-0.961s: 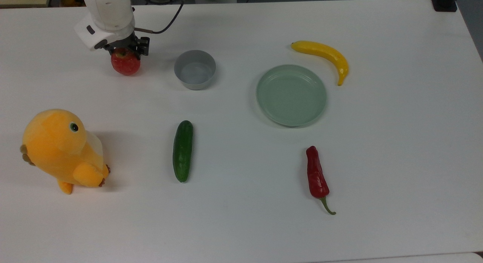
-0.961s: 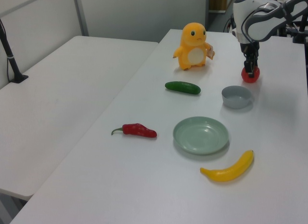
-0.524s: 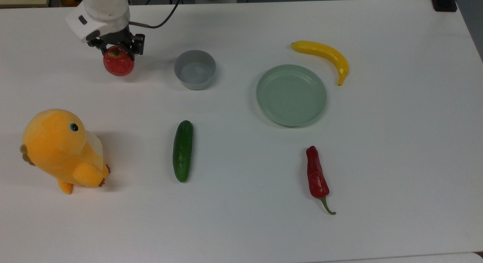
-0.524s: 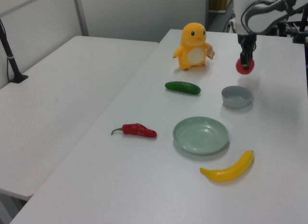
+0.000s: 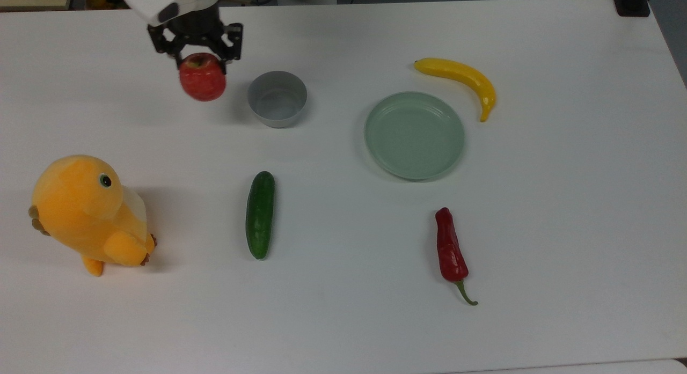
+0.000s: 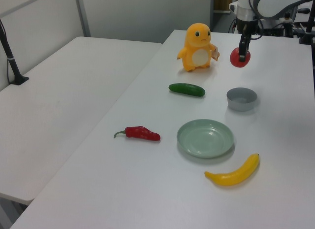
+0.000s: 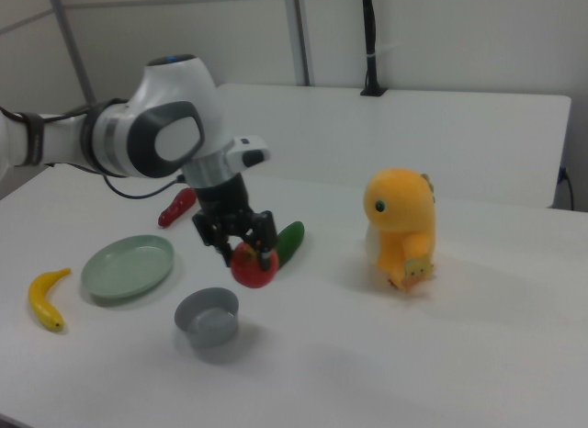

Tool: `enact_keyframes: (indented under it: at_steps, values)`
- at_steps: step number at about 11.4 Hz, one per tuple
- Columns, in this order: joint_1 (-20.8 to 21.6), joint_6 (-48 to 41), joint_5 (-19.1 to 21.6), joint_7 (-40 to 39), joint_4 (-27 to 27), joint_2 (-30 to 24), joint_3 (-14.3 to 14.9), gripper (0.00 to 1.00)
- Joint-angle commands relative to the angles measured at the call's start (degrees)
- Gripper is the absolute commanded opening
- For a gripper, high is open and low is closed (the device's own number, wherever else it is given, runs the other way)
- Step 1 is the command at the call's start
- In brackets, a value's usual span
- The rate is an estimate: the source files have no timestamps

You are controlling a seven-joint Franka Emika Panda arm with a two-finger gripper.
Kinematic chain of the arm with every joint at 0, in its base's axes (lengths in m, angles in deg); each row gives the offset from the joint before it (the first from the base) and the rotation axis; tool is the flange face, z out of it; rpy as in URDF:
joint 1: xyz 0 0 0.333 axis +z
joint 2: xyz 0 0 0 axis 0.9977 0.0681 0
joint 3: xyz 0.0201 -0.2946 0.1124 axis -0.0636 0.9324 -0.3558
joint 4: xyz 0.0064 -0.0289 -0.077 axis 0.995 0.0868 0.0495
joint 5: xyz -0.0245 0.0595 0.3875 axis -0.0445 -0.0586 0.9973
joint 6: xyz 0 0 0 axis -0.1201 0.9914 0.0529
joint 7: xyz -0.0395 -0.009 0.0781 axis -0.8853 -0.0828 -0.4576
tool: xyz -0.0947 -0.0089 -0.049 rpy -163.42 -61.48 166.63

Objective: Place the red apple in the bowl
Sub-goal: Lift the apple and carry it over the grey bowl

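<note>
While clamped between the gripper's 2 black fingers, the red apple hangs clear of the white surface, just beside the bowl on the top view's left.

Seen in the right view, the red apple sits above and to the right of the grey bowl, which stands empty and upright. Beyond the bowl on the top view's right lie a pale-green plate and a banana. Nearer the top view's bottom edge rest a cucumber and a red chilli pepper, well apart from each other. An orange plush toy stands at the top view's far left.
</note>
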Motion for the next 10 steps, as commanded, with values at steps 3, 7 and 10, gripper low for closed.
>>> enact_keyframes:
  at_steps: [3,7,10]
  values:
    - [2.19,-10.42,0.93,-0.73,2.15,-2.05,-5.43,0.28]
    - [3.51,-7.54,0.76,-0.82,2.06,1.64,-5.88,0.3]
    - [4.13,-6.65,0.49,-0.64,1.98,4.72,-5.88,0.49]
